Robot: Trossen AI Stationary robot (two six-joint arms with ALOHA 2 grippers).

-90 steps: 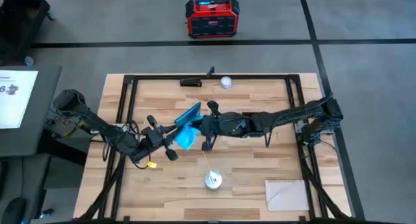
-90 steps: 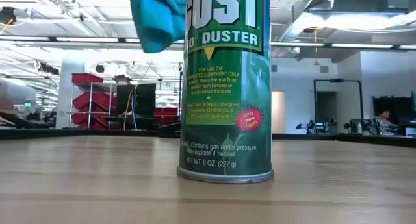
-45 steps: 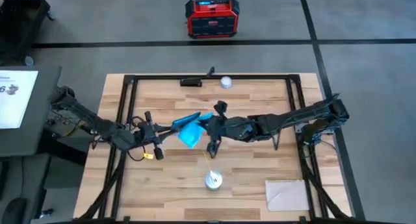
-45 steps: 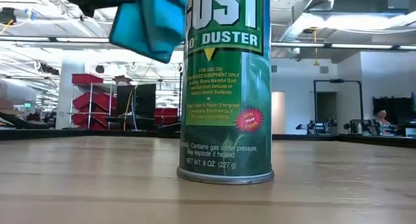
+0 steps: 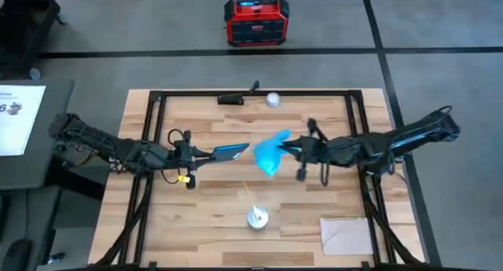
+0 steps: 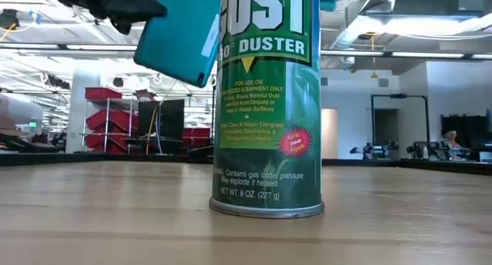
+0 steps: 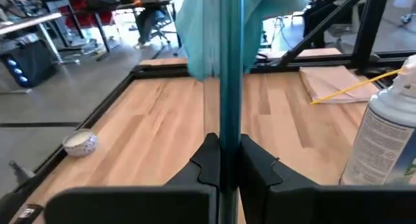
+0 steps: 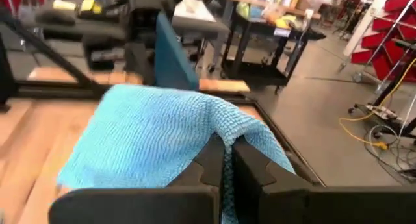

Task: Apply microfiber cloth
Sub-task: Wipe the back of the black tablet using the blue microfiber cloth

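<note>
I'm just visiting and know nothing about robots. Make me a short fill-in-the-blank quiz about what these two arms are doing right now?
1. The right gripper is shut on the sky-blue ____.
2. The left gripper holds the ____ with the teal back by its edge.
3. The microfiber cloth and the tablet are ____, a gap showing between them from above.
4. Near the table's front edge stands a green can of ____.

Missing words: microfiber cloth; tablet; apart; duster
</note>
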